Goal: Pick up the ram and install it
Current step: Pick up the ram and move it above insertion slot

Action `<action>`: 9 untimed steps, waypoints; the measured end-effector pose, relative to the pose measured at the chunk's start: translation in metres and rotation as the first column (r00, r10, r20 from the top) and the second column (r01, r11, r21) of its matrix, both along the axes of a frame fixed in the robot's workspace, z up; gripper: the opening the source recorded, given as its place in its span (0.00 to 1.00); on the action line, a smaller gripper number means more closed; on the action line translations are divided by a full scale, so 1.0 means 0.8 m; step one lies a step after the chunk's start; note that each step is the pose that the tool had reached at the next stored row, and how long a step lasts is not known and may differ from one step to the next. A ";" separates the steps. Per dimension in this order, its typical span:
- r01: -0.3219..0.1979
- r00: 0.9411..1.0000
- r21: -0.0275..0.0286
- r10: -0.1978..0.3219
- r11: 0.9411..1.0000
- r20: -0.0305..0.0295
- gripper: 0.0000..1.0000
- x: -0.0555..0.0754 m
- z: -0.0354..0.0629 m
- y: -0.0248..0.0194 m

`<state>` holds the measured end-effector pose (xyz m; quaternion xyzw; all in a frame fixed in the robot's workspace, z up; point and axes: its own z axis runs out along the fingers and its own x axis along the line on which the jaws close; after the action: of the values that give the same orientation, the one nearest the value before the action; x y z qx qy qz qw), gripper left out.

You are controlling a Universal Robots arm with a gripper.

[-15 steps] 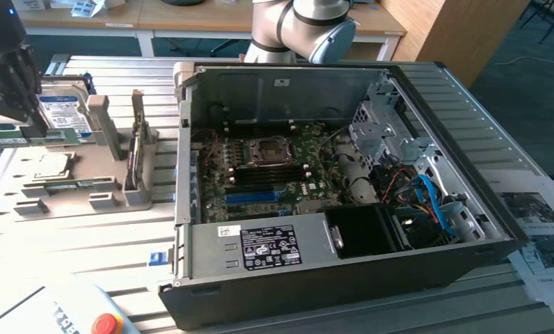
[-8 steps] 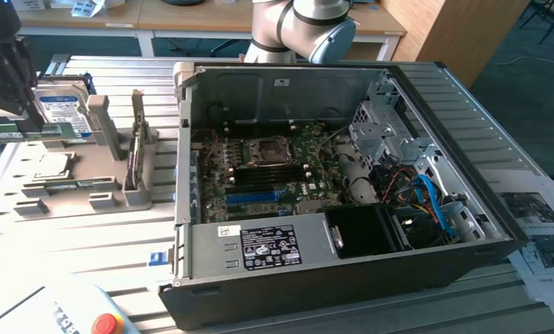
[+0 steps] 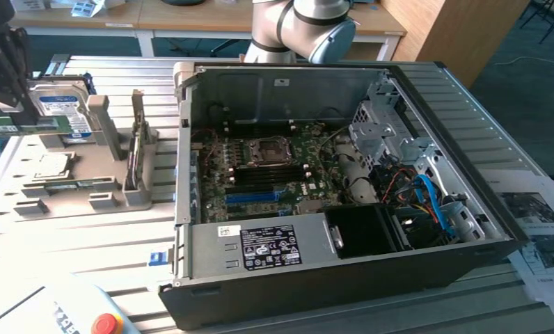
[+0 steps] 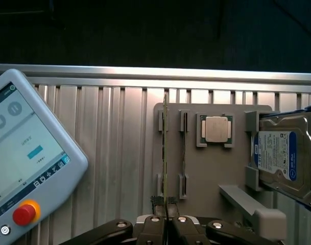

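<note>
Green board edge ran straight out from the pincer [image 4: 166, 212], whose two fingers were clamped tight around the middle of the ram [image 4: 165, 153]. Through the wrist camera I saw the stick edge-on, lined up over the outer slot pair of the grey tray [image 4: 211, 173]. In the exterior view the pincer hung at the far left, holding the ram level in front of the hard drive [image 3: 59, 104] and raised off the tray. The arm's big joint [image 3: 305, 24] sat behind the open computer case [image 3: 351, 271].

A second stick [image 3: 136, 146] stood on edge in the tray, with the processor [image 3: 52, 165] lying nearby. Between tray and case ran a narrow strip of bare slatted table [image 3: 73, 243], bounded by the case's upright wall. The pendant [image 4: 22, 153] lay near the tray, apart from it.
</note>
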<state>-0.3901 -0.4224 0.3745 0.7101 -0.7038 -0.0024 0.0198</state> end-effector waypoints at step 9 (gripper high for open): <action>0.000 1.000 -0.003 0.000 1.000 0.000 0.12 0.000 0.011 0.0000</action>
<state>-0.3902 -0.4224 0.3836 0.7100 -0.7039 -0.0011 0.0210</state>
